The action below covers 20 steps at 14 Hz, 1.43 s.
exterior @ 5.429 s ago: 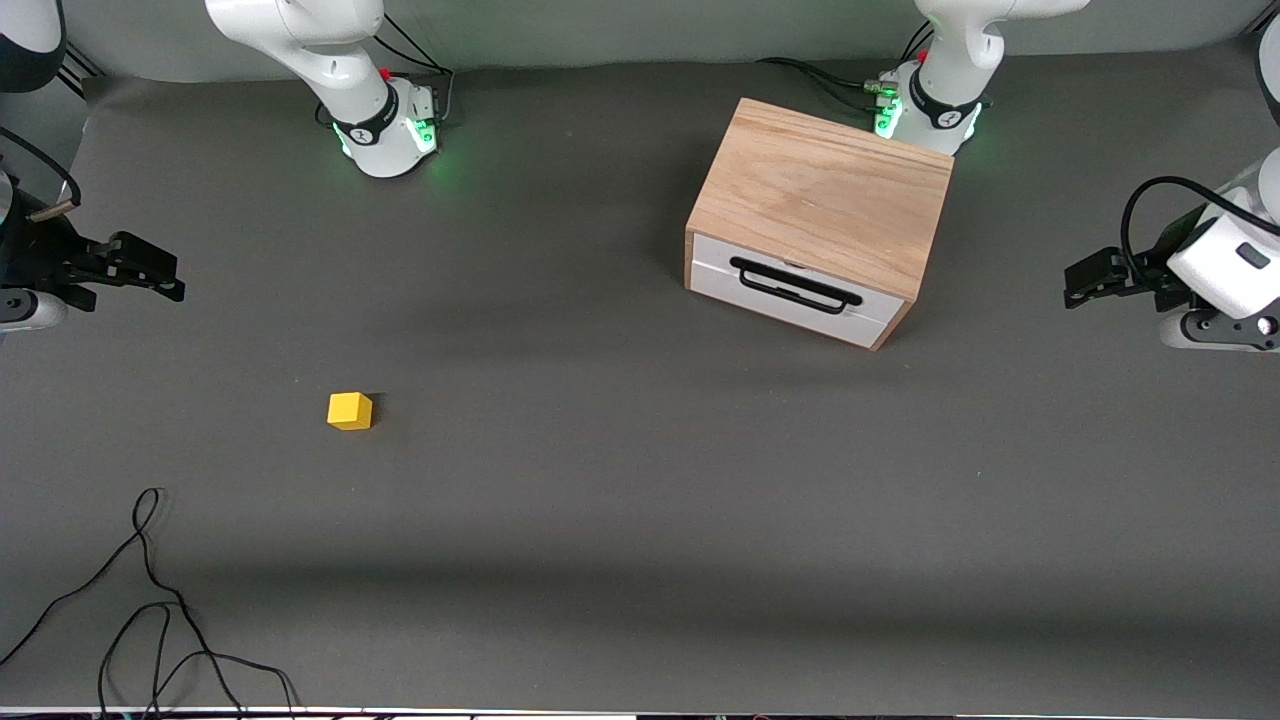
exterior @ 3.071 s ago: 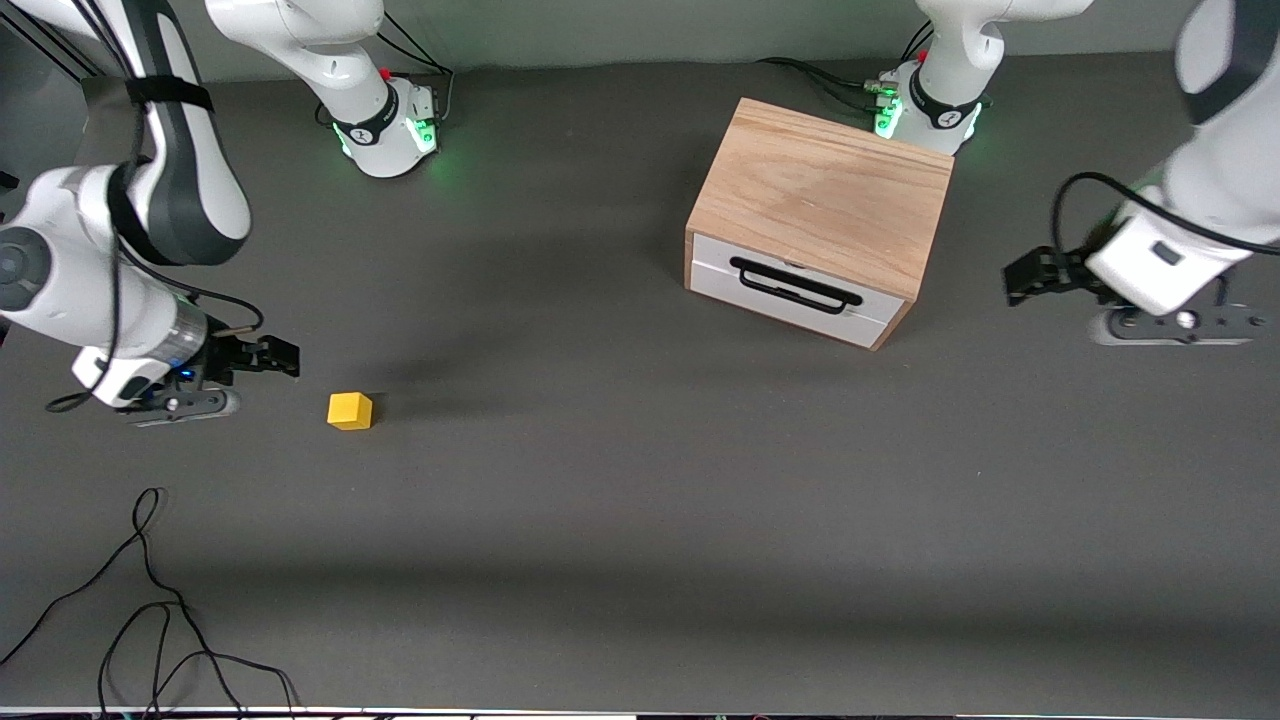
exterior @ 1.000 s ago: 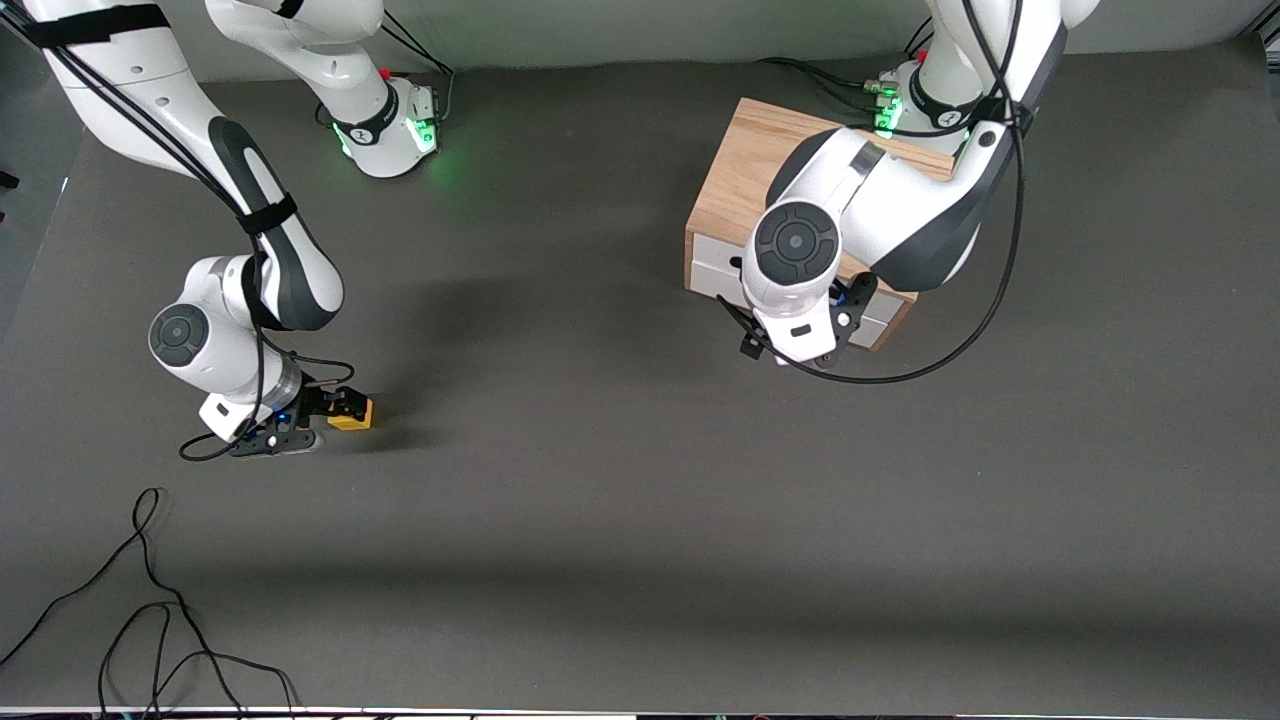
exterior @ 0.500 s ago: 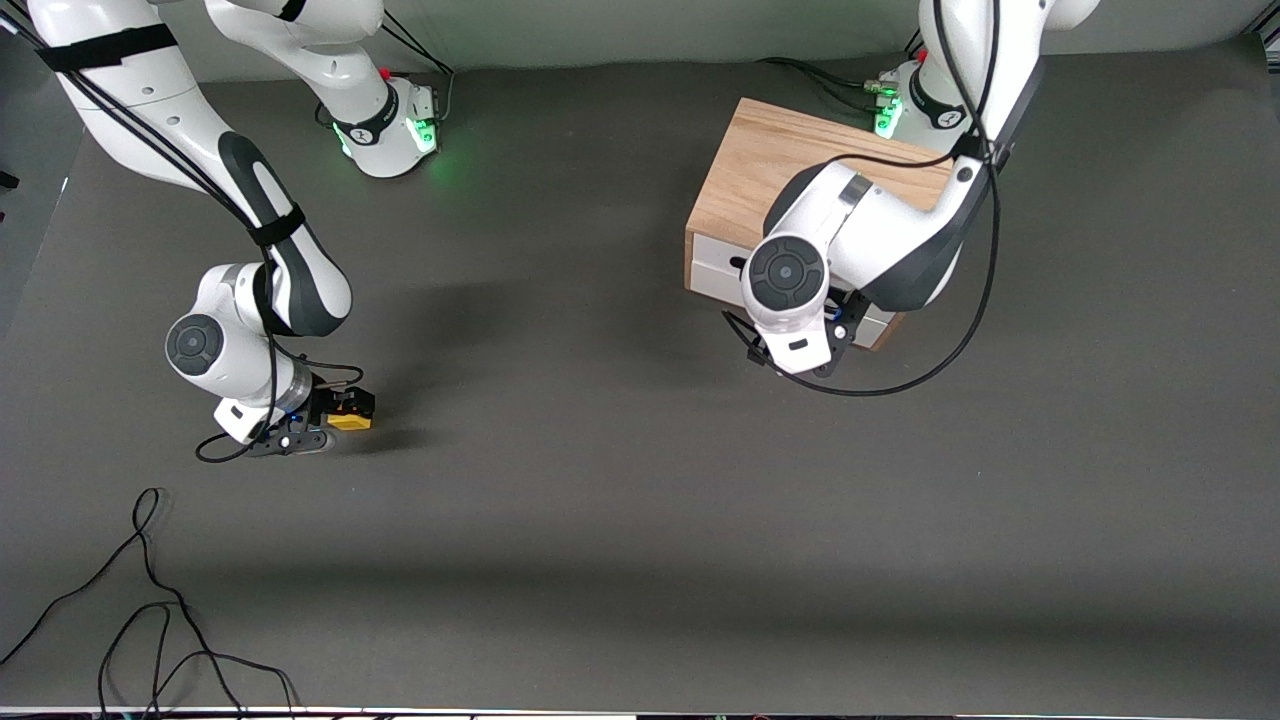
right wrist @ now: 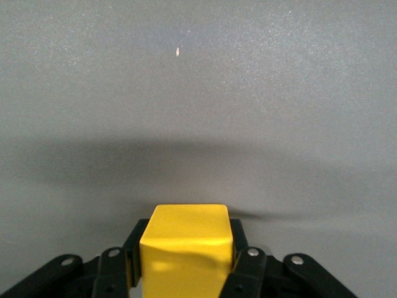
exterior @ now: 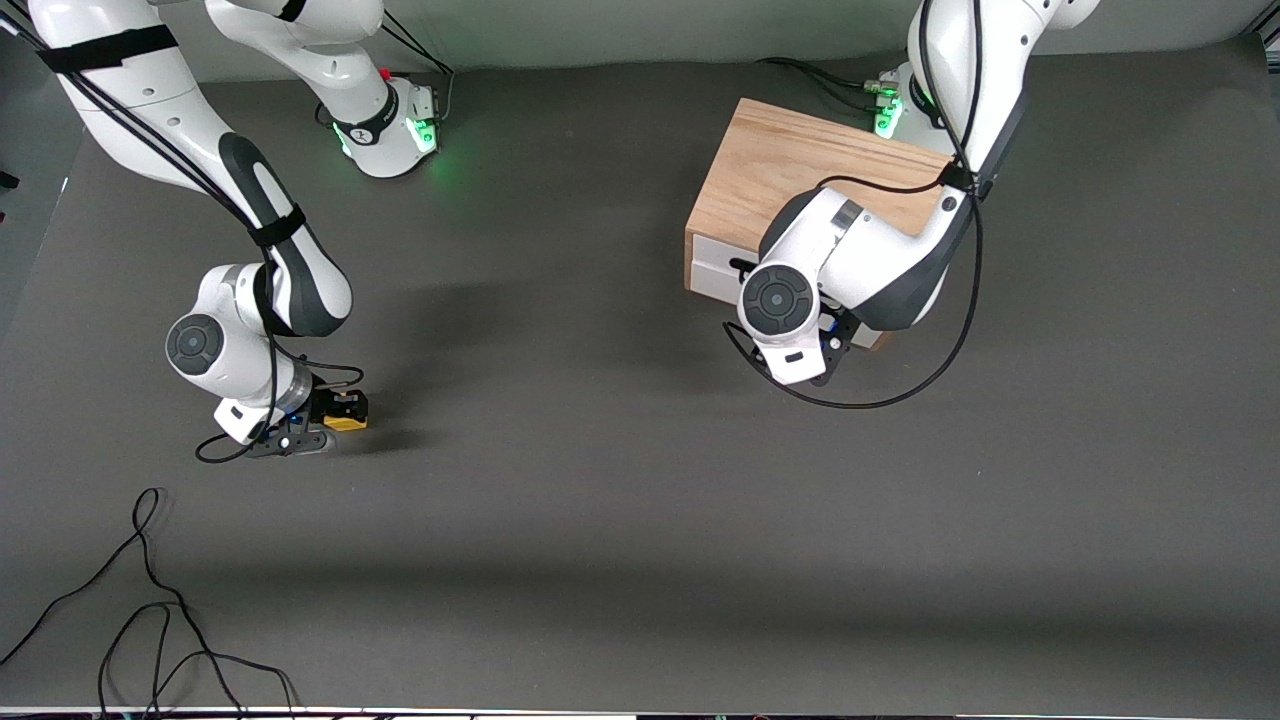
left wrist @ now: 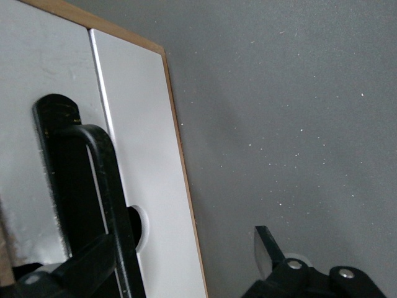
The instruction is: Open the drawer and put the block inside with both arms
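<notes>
Both arms down since earlier: right gripper (exterior: 340,412) fingers clamped on one block (right wrist: 186,251); left gripper (exterior: 828,338) fingers apart at one drawer (left wrist: 139,161) handle (left wrist: 93,186).

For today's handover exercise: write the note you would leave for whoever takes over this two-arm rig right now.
Right gripper: shut on the small yellow cube block, low at the right arm's end of the grey table.
Left gripper: open, fingers astride the black bar handle of the white-fronted drawer in the oak-grain box.
Done: block gripped.
Left: close on handle, pull the drawer open, put the block inside.
</notes>
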Motion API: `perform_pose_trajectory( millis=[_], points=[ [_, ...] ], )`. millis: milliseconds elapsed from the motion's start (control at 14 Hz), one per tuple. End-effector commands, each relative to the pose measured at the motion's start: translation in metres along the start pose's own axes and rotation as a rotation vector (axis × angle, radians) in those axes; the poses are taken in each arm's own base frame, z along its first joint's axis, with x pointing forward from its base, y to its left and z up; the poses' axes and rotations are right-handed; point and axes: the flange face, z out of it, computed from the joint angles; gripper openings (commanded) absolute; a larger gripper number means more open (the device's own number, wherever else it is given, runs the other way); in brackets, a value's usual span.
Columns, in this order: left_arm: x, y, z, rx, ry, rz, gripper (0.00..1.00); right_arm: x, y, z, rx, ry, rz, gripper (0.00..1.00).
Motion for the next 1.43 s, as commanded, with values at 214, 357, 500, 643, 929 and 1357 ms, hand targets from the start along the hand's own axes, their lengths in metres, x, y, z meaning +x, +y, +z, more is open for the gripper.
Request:
perform_pose_trajectory(
  millis=[214, 357, 500, 643, 929, 1357],
  points=[
    [-0.003, -0.002, 0.004, 0.024, 0.019, -0.029, 1.0, 0.009, -0.004, -0.038, 0.026, 0.064, 0.038, 0.0],
    [-0.004, -0.004, -0.004, 0.05, 0.023, -0.031, 1.0, 0.012, -0.004, -0.053, 0.025, 0.089, 0.037, 0.0],
    [-0.003, -0.004, -0.015, 0.048, 0.018, -0.05, 1.0, 0.012, -0.004, -0.064, 0.026, 0.089, 0.033, 0.0],
    [-0.004, -0.002, -0.012, 0.042, 0.017, -0.058, 1.0, 0.015, -0.003, -0.073, 0.027, 0.086, 0.036, 0.0],
    [-0.003, 0.011, 0.004, 0.025, 0.013, -0.052, 1.0, 0.028, -0.002, -0.104, 0.026, 0.121, 0.034, 0.0],
    [0.004, 0.02, 0.013, 0.01, 0.014, -0.052, 1.0, 0.052, 0.0, -0.251, 0.038, 0.117, 0.025, 0.0]
  ],
)
